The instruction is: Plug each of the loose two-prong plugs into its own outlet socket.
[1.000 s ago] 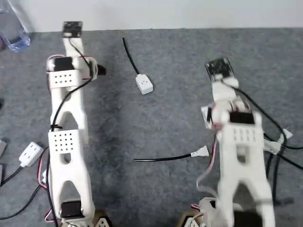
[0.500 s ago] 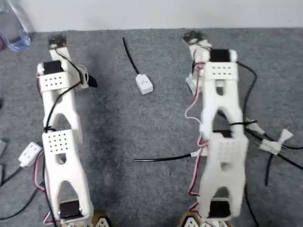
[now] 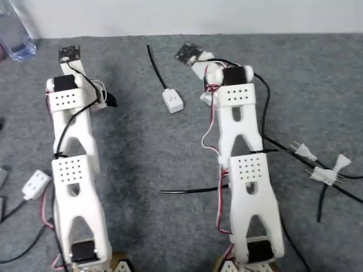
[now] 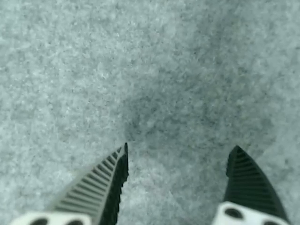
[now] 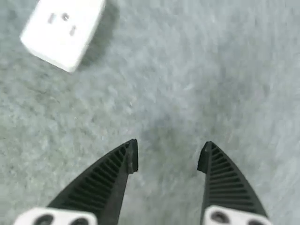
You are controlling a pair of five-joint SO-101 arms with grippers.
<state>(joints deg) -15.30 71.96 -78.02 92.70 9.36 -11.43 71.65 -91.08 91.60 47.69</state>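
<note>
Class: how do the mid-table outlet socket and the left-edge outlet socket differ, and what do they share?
The mid-table socket lies farther back, between the left arm and right arm; the left-edge socket lies outside the left arm. The mid-table socket looks squarer, the left-edge socket longer. Both are white with black cords.

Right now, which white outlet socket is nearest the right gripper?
The middle socket, just beside the right gripper; the other socket lies far off by the left arm.

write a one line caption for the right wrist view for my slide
Right gripper open and empty above the grey carpet, with a white outlet socket lying apart from its fingertips.
</note>
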